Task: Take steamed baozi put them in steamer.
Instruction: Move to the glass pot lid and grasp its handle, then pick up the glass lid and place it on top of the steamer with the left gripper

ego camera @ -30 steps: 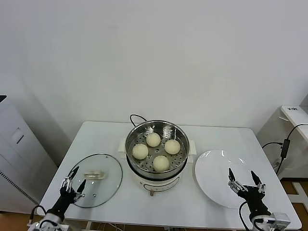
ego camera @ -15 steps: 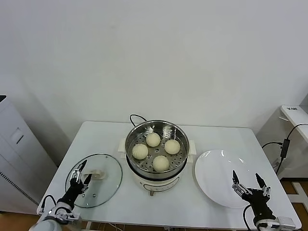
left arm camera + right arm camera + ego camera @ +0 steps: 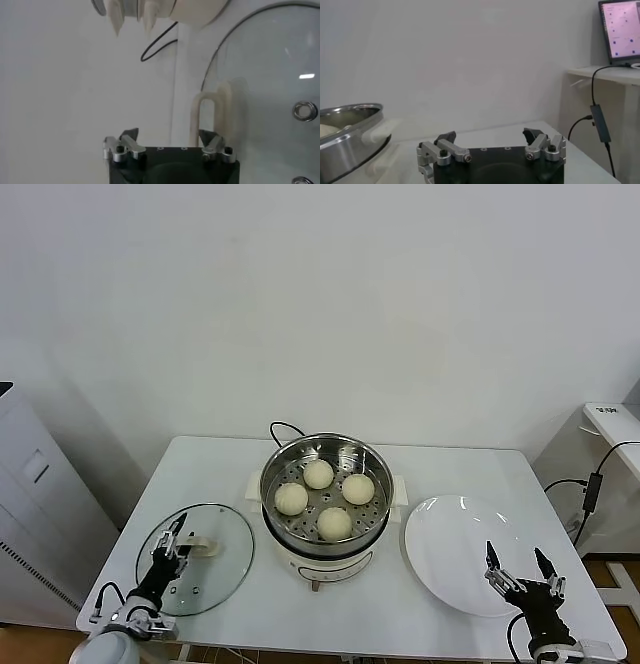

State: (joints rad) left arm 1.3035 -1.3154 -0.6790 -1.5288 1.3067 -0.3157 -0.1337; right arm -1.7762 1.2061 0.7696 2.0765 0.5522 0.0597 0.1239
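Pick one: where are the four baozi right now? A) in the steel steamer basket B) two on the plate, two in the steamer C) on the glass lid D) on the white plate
A: in the head view all four baozi lie on the perforated floor of the steamer, while the white plate to its right holds none and the glass lid to its left carries only its own handle.

The left gripper (image 3: 171,541) is sitting low at the near left, its wrist angling forward and up, jaws parted with a clear gap. The right gripper (image 3: 520,568) is waiting at the near right, pointing up and forward, jaws spreading wide apart.
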